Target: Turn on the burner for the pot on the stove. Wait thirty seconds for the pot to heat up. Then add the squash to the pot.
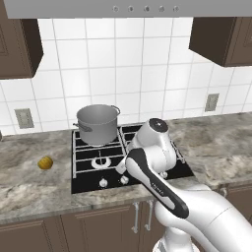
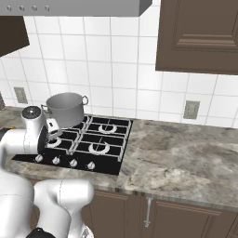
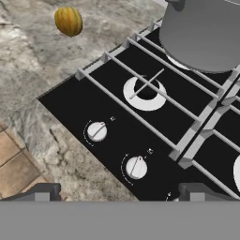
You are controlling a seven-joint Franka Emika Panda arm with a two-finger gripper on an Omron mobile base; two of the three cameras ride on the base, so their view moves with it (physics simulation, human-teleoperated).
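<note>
hovering over the front left corner of the stove [image 3: 117,108], the gripper [image 3: 115,191] is showing its two dark fingertips [image 3: 40,191] set wide apart at the bottom of the hand view, closing on nothing. beneath it two small silver knobs [image 3: 97,131] are sitting on the black glass, with the front left burner [image 3: 146,93] lying just beyond them under its grate. the pot [image 1: 98,123] is standing on the rear left burner, upright, its grey wall rising at the top right of the hand view. the squash [image 1: 45,163] is resting on the marbled countertop [image 1: 29,182] to the left of the stove, well apart from the pot and untouched. in the left base view the white arm [image 1: 152,162] is bending forward over the stove's front edge, hiding the hand. whether any burner is lit, the pictures are not telling.
</note>
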